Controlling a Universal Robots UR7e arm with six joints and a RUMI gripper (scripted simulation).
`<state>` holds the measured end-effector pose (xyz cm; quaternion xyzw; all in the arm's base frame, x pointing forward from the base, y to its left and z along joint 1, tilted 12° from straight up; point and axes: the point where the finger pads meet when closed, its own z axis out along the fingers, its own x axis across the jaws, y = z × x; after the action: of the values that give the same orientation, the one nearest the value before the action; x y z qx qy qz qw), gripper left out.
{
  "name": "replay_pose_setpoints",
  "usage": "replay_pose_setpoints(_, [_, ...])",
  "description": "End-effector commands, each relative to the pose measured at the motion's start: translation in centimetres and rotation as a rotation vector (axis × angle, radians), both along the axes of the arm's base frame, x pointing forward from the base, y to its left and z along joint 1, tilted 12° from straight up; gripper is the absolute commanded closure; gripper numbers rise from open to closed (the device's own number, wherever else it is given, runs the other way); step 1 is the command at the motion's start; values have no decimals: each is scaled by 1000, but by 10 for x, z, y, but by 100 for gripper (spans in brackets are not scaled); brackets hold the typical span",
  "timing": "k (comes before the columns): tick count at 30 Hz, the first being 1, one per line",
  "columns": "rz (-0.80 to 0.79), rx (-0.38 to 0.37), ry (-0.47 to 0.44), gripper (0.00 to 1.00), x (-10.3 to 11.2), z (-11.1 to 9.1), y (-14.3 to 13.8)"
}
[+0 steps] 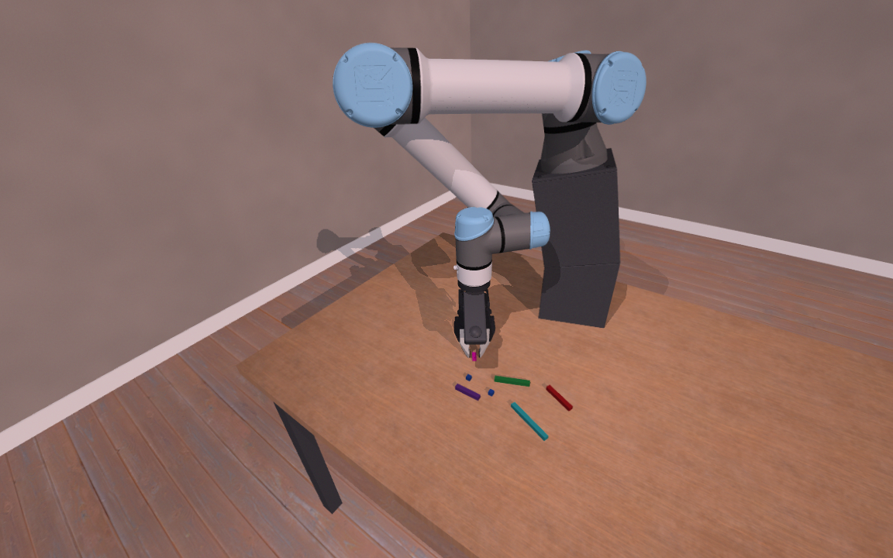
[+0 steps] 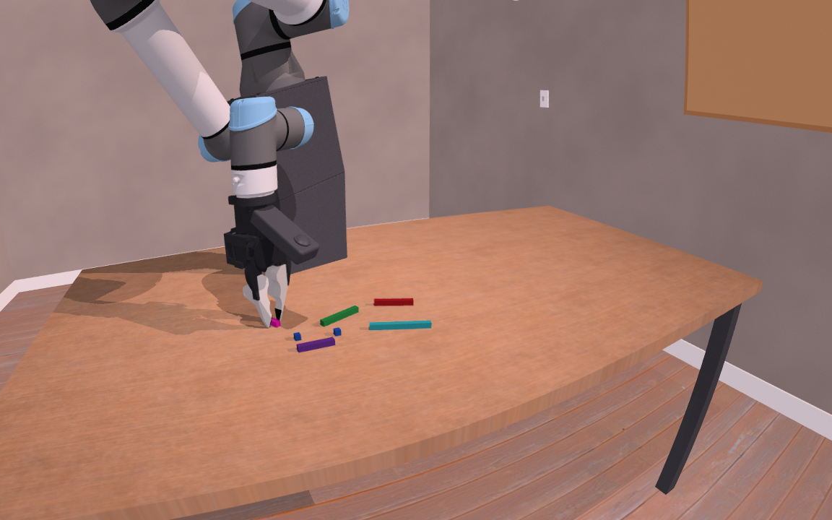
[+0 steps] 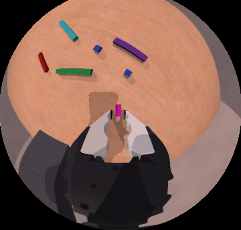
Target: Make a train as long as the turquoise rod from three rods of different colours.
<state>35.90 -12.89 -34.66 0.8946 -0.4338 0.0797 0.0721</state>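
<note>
My gripper (image 1: pixel 474 353) (image 2: pixel 274 321) (image 3: pixel 118 110) is open a little, its fingertips low on both sides of the magenta rod (image 1: pixel 474 357) (image 2: pixel 275 322) (image 3: pixel 118 109). The wrist view shows a gap on each side. The turquoise rod (image 1: pixel 529 420) (image 2: pixel 399 325) (image 3: pixel 68 30) lies apart. The green rod (image 1: pixel 512 380) (image 2: pixel 339 315) (image 3: pixel 74 71) lies between the magenta rod and the red rod (image 1: pixel 559 397) (image 2: pixel 393 302) (image 3: pixel 43 62). One blue rod (image 1: pixel 468 377) (image 2: pixel 297 336) (image 3: pixel 128 73) lies near the purple rod (image 1: pixel 467 391) (image 2: pixel 315 344) (image 3: pixel 130 49). Another blue rod (image 1: pixel 491 392) (image 2: pixel 336 331) (image 3: pixel 97 48) lies beyond the purple rod's end. No rods touch.
The wooden table (image 1: pixel 699 430) (image 2: pixel 503 271) carries all the rods. The arm's dark pedestal (image 1: pixel 578 242) (image 2: pixel 318 193) stands behind the gripper. The table's left edge is on the far side of the purple rod from the green one in the top view.
</note>
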Motion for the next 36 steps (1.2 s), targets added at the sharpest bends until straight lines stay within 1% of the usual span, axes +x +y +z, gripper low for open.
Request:
replay_pose_setpoints(1, [0,0,-1,86,0,0,0])
replay_pose_setpoints(13, [0,0,-1,86,0,0,0])
replay_pose_setpoints(14, [0,0,-1,100,0,0,0])
replay_pose_setpoints(36, [0,0,-1,100,0,0,0])
